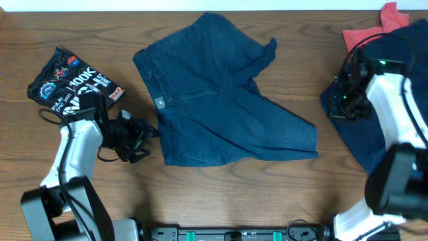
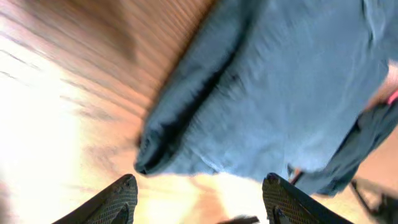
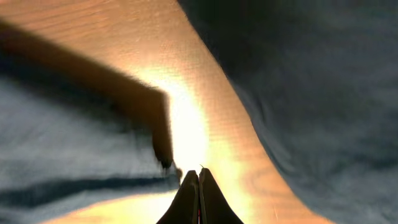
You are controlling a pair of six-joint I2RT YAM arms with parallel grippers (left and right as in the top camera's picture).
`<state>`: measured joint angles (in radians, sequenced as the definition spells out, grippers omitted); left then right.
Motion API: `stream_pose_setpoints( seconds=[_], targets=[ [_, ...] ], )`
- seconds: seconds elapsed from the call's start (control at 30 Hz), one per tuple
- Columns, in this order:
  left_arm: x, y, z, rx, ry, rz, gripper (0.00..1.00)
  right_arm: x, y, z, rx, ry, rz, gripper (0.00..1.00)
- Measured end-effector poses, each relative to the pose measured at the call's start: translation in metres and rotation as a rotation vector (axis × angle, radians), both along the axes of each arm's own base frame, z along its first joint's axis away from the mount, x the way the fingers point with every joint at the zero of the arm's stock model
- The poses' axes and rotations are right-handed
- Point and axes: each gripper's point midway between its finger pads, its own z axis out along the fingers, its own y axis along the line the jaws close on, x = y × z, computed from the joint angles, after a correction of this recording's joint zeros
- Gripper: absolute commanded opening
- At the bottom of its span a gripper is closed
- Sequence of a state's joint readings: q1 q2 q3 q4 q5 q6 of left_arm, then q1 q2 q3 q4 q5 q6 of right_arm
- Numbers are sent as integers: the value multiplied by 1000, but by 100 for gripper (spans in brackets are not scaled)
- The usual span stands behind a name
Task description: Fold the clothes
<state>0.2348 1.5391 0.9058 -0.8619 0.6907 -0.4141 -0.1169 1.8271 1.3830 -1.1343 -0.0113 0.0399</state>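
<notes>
The dark blue shorts [image 1: 221, 94] lie spread flat in the middle of the wooden table [image 1: 80, 20], waistband toward the left and legs reaching right. The left gripper [image 1: 137, 137] sits low just beside their near left edge. In its wrist view the two fingers [image 2: 121, 199] stand spread apart with nothing between them, and the shorts' hem [image 2: 186, 149] lies just ahead. A folded black printed garment [image 1: 73, 84] rests at the far left. On the right, the right gripper [image 1: 344, 97] hangs at the left edge of a dark blue pile [image 1: 401, 134], with its fingertips [image 3: 198, 183] pressed together over bare wood. A red garment [image 1: 388, 23] lies at the far right corner.
</notes>
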Motion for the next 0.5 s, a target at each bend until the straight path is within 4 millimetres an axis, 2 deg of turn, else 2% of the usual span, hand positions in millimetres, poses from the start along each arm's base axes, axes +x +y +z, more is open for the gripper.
stream_pose_setpoints(
  seconds=[0.13, 0.23, 0.27, 0.37, 0.43, 0.5],
  targets=[
    [-8, -24, 6, -12, -13, -104, 66, 18, -5, -43, -4, 24, -6, 1],
    [-14, -41, 5, -6, -15, -181, 67, 25, -18, -72, -23, 41, -28, 1],
    [-16, -46, 4, 1, -14, -205, 68, 24, -21, -77, -23, 56, -37, 1],
    [-24, -59, 1, 30, -2, -272, 73, 37, -45, -77, -67, -1, -96, 1],
    [-31, -66, -3, 46, 18, -300, 82, 41, -71, -76, -118, -31, -158, 4],
    [-40, -71, -8, 62, 56, -306, 85, 37, -104, -75, -177, -42, -245, 6]
  ],
)
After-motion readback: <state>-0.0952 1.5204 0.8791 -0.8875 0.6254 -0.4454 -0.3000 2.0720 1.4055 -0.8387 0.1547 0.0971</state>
